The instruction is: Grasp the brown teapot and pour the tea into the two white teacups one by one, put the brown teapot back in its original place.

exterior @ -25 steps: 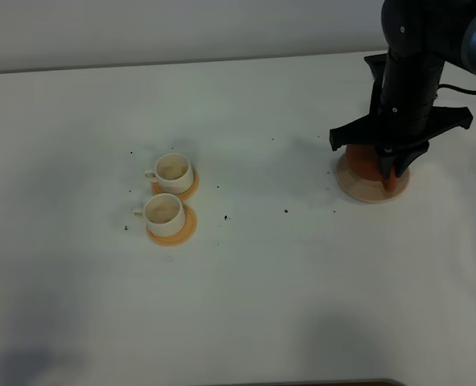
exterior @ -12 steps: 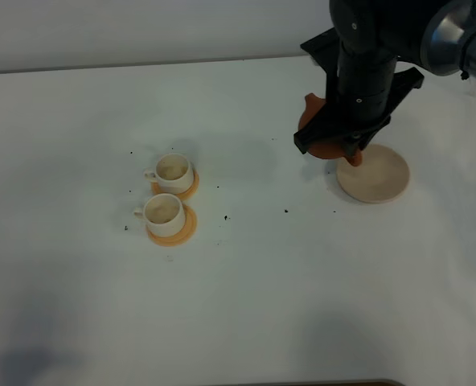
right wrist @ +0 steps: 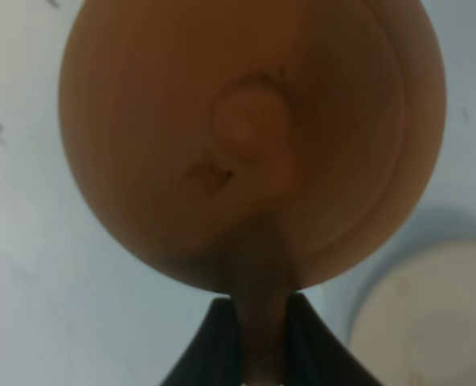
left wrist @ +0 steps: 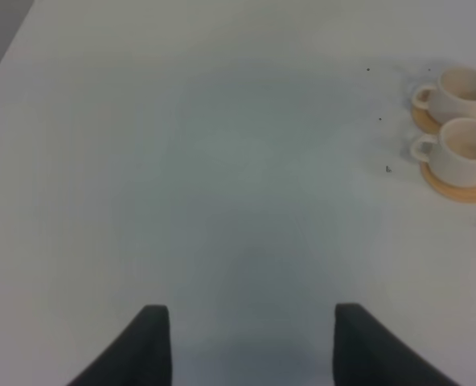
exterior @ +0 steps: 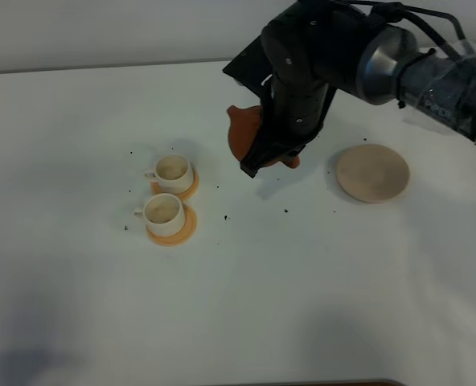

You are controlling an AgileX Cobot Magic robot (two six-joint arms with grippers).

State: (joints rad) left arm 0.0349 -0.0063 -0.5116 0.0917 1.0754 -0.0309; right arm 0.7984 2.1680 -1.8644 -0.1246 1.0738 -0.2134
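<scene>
**Teapot Held in the Air Between Its Disc and the Cups**

A white bench is used so that everything is easy to reach. The right arm is stretched across the middle, because the cups are set on the far side from the teapot's resting place. The right hand is pinched tight on the loop handle, so the pot can be tipped later. The left hand is half open over bare bench with nothing in it.

The round beige wooden disc is left bare as the spot for putting the pot back. The brown teapot is held above the bench between the disc and the cups, with its spout turned toward them. It seems to be held level so that nothing is spilled.

The two white teacups are placed side by side, each on a small orange coaster. No tea is seen in them yet, so both pours are likely not done. A few dark specks are scattered nearby.
</scene>
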